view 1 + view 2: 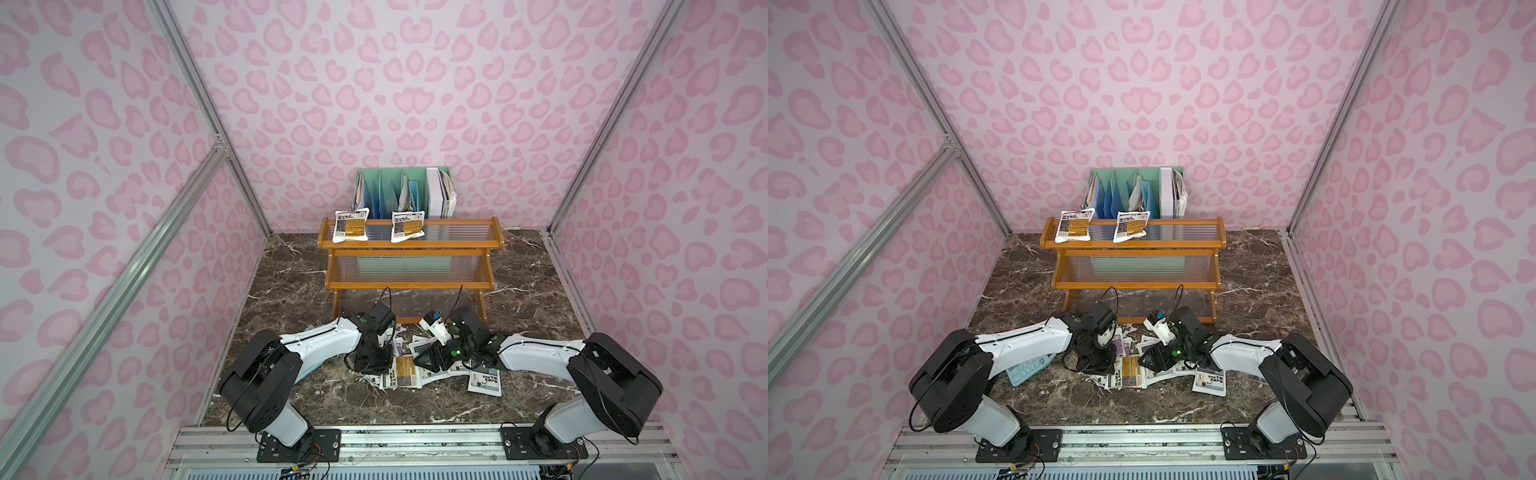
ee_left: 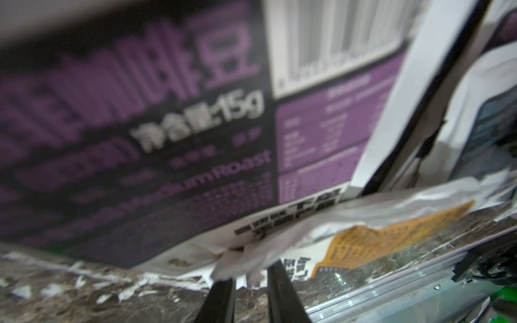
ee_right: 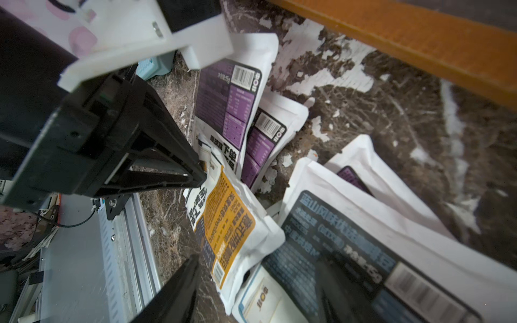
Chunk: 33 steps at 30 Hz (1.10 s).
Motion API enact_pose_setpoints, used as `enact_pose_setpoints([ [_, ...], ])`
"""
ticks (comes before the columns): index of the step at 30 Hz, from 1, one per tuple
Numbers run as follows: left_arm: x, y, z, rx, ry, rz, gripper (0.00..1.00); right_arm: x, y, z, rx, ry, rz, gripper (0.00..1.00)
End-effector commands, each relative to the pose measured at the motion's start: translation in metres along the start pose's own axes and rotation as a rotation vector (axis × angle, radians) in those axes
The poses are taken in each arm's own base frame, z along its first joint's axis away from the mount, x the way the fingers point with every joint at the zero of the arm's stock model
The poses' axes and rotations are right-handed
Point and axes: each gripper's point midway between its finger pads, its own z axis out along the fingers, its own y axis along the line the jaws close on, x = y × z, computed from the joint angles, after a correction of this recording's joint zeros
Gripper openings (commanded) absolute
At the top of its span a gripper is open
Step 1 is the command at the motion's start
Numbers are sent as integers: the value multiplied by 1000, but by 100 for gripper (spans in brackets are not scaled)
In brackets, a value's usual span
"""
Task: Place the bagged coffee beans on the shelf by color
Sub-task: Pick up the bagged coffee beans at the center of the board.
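Observation:
The shelf (image 1: 411, 245) (image 1: 1133, 249) carries two orange-label bagged coffee beans (image 1: 350, 225) (image 1: 407, 226) on its top tier. The other pouches lie heaped on the table before it. My left gripper (image 2: 250, 268) (image 1: 388, 361) is shut on the crumpled white corner of an orange pouch (image 2: 391, 232) (image 3: 226, 221) (image 1: 403, 365). A purple pouch (image 2: 167, 125) (image 3: 223, 106) lies right behind that corner. My right gripper (image 3: 257, 282) (image 1: 419, 359) stands open, low over the orange pouch's other end and a grey-blue pouch (image 3: 335, 246).
A mint-green file organizer (image 1: 405, 193) with papers stands behind the shelf. A light-blue calculator (image 1: 1027, 368) lies under the left arm. Another grey-blue pouch (image 1: 484, 382) lies at the heap's right edge. The shelf's lowest wooden bar (image 3: 405, 42) runs close behind the heap.

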Motion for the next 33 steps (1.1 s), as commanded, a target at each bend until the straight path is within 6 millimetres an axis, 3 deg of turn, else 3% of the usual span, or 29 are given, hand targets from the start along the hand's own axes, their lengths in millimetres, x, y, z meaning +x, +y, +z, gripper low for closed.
enact_pose_setpoints([
  [1,4,22,7,-109,6,6,23,-3,-1,2,-10,-2,-29,68],
  [12,1,19,-2,-102,-30,23,23,3,5,20,-109,40,-53,64],
  [21,-9,9,-12,-69,-78,39,24,23,32,25,-211,80,-84,44],
  [26,-14,3,-17,-52,-101,40,25,27,29,28,-205,92,-74,15],
  [28,-16,3,-20,-54,-115,33,25,25,31,26,-206,83,-76,8],
  [33,-24,4,-40,-61,-214,-8,33,25,36,14,-196,63,-87,5],
])
